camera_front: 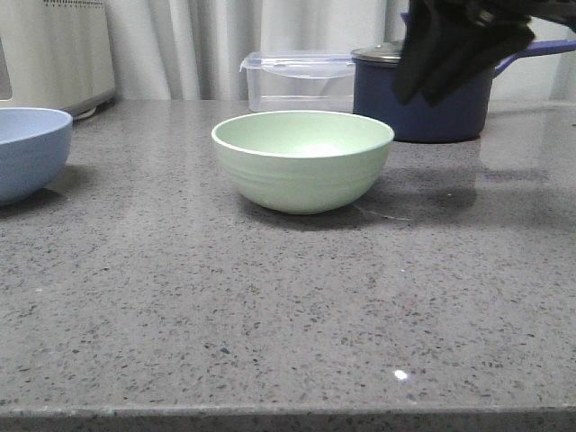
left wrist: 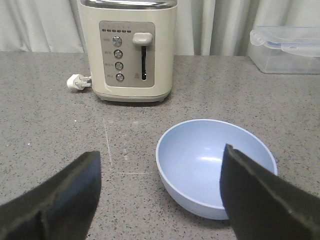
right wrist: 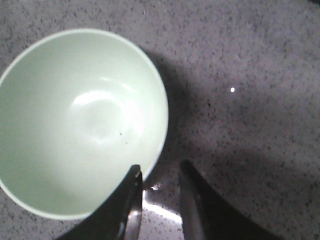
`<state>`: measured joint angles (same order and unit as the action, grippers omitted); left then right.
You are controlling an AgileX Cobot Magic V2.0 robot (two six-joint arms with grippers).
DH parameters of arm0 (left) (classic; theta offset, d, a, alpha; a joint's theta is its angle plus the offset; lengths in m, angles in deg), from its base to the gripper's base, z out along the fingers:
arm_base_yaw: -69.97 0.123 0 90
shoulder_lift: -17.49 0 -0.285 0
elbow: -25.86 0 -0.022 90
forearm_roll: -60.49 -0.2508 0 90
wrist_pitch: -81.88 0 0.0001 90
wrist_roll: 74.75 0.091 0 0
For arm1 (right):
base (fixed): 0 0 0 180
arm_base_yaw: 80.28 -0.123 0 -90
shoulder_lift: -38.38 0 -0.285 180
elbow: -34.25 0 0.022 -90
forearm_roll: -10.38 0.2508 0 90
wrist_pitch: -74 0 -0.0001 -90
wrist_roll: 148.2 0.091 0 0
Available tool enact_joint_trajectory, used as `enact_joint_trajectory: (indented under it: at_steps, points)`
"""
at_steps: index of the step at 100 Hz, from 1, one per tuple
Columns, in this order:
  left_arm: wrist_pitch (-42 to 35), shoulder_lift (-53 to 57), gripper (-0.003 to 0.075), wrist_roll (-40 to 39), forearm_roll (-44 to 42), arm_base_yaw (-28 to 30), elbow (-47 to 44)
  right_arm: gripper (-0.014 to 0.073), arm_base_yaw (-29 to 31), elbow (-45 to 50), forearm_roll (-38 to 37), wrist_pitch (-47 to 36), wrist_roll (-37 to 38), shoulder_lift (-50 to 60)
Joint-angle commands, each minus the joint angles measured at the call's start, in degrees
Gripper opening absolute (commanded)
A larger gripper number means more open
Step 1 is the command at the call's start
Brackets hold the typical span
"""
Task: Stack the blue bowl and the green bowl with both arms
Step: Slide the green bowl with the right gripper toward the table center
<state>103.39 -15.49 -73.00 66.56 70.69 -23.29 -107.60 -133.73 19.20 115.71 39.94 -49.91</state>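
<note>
The pale green bowl [camera_front: 303, 162] stands upright and empty in the middle of the counter. The blue bowl [camera_front: 27, 148] sits at the far left, cut by the frame edge. My right gripper [camera_front: 459, 45] hangs high at the back right, above and right of the green bowl. Seen from the right wrist, it [right wrist: 160, 170] is open by a narrow gap over the green bowl's [right wrist: 75, 120] rim, holding nothing. My left gripper [left wrist: 161, 152] is wide open above the counter. The blue bowl [left wrist: 215, 165] lies just ahead, partly behind one finger [left wrist: 260, 200].
A dark navy saucepan [camera_front: 423, 99] and a clear lidded container [camera_front: 301, 79] stand at the back, behind the green bowl. A cream toaster [left wrist: 129, 50] with its plug stands behind the blue bowl. The grey speckled counter [camera_front: 288, 315] stretches to the front edge.
</note>
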Motion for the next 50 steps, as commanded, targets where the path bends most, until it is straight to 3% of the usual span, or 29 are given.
enact_joint_trajectory:
  at_steps: [1, 25, 50]
  points:
    - [-4.44, -0.76, 0.0491, -0.48, 0.55, -0.23, 2.02, 0.0169, 0.01, 0.80, 0.20, -2.39, -0.67, 3.23]
    - [-4.44, -0.76, 0.0491, -0.48, 0.55, -0.23, 2.02, 0.0011, -0.04, 3.77, 0.81, -2.39, -0.67, 3.33]
    - [-4.56, -0.76, 0.0491, -0.48, 0.55, -0.23, 2.02, 0.0000, -0.86, 4.11, 0.93, -4.09, -0.92, -0.02]
